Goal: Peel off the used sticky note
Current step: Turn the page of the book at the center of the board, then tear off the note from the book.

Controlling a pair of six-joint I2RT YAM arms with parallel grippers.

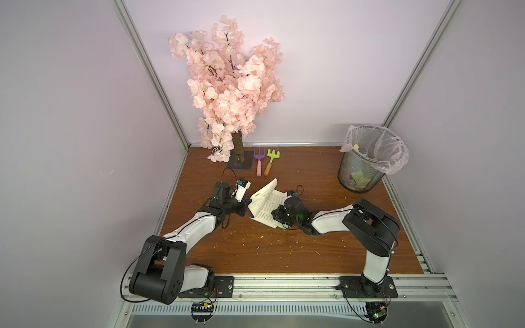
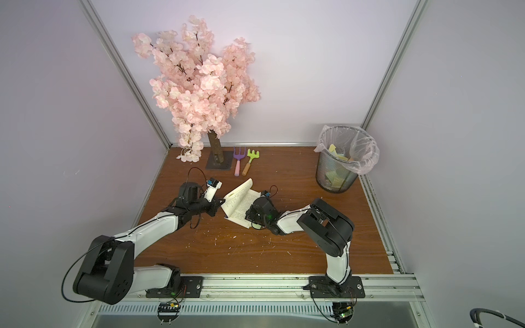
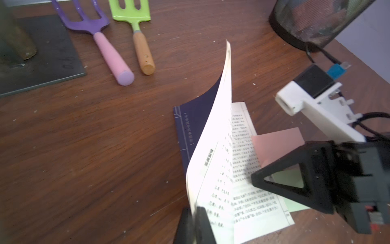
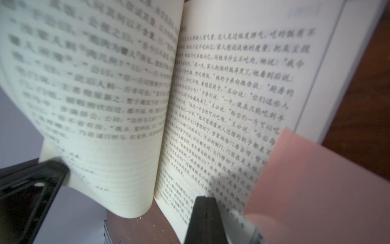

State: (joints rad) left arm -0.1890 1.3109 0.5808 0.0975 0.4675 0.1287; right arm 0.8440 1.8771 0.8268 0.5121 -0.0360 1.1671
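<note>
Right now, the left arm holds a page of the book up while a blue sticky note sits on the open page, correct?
Not quite: the sticky note is pink, not blue, as the left wrist view shows. The rest stands: the left gripper pinches a lifted page of the book.

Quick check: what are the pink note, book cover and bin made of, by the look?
Pink sticky note: thin matte paper, flat, uncreased.
Book cover: dark blue card, seemingly matte, bending in a smooth curve.
Wastebasket: black mesh, likely metal, contents showing through; its liner: thin clear plastic, crumpled over the rim.
</note>
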